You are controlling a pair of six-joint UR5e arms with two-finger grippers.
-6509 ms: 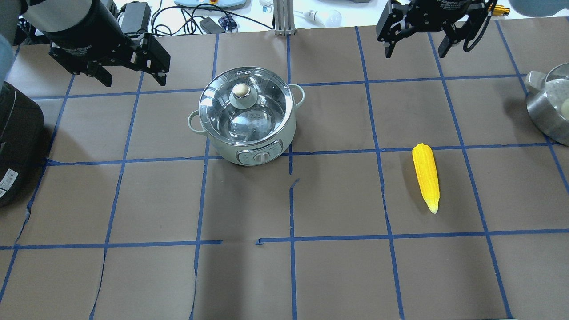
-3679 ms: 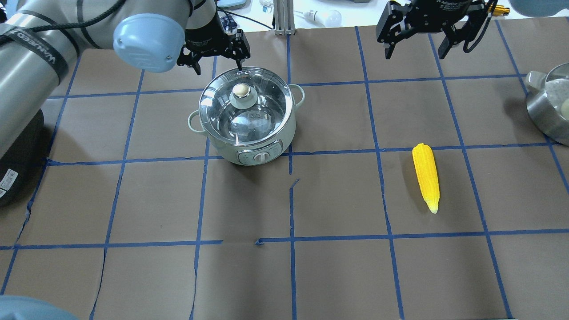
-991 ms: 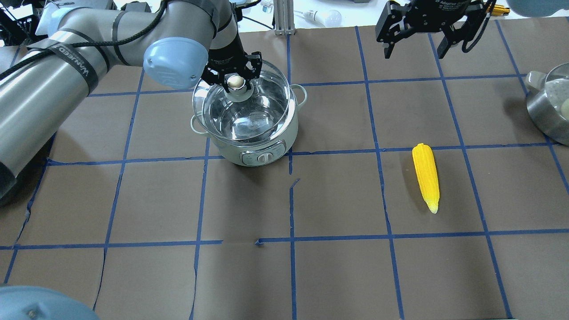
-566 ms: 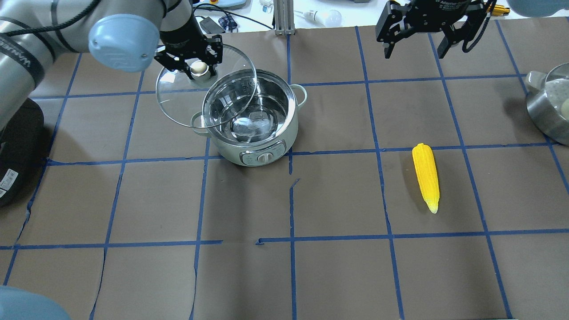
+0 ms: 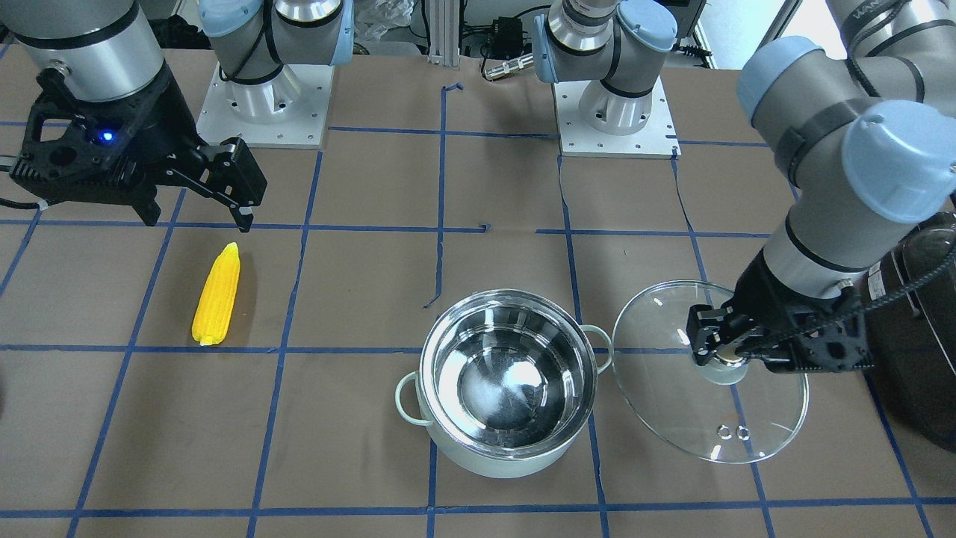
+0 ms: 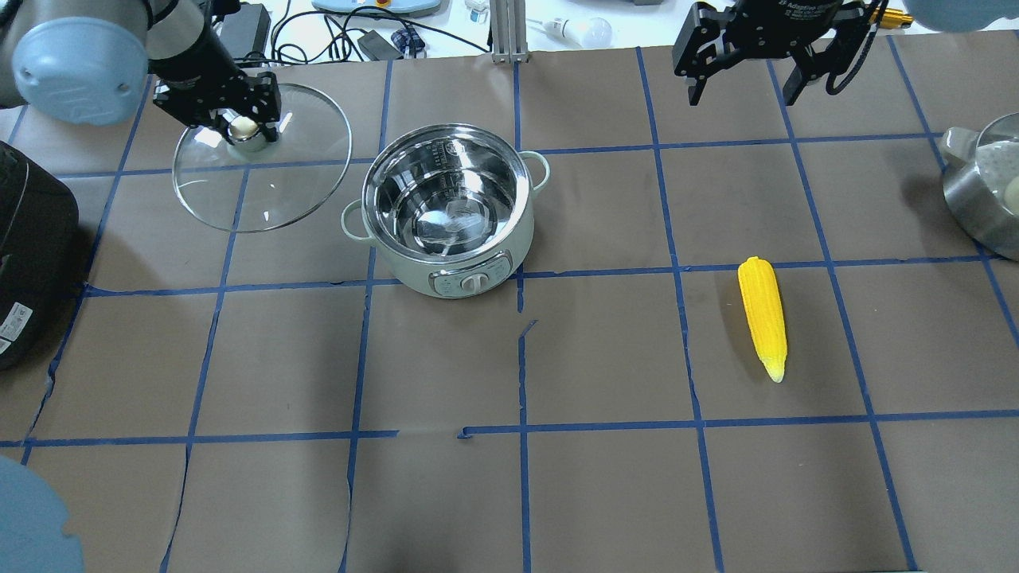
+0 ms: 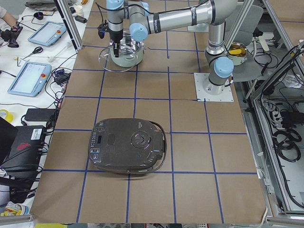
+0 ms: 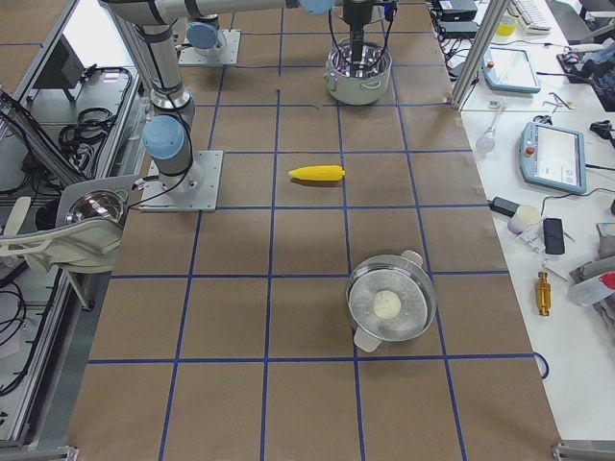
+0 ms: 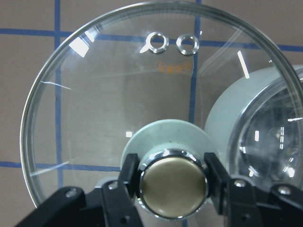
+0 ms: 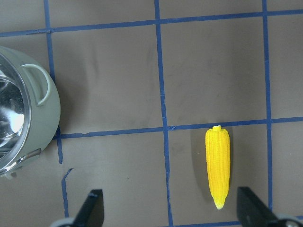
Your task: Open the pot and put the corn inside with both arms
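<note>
The mint-green pot (image 6: 446, 208) stands open on the table, its steel inside empty; it also shows in the front view (image 5: 508, 385). My left gripper (image 6: 239, 127) is shut on the knob of the glass lid (image 6: 263, 171) and holds the lid in the air to the pot's left, clear of the rim; the wrist view shows the fingers clamping the knob (image 9: 173, 183). The yellow corn (image 6: 763, 317) lies on the table to the right, tip toward the near edge. My right gripper (image 6: 744, 83) hangs open and empty high above the far right, well away from the corn (image 10: 218, 166).
A large black appliance (image 6: 28, 255) sits at the left table edge, close to the held lid. A steel pot with a lid (image 6: 987, 187) stands at the right edge. Blue tape lines grid the brown table cover.
My left gripper has carried the lid further left, from overlapping the pot's rim to fully beside it. The pot, the corn and the right gripper have not moved.
</note>
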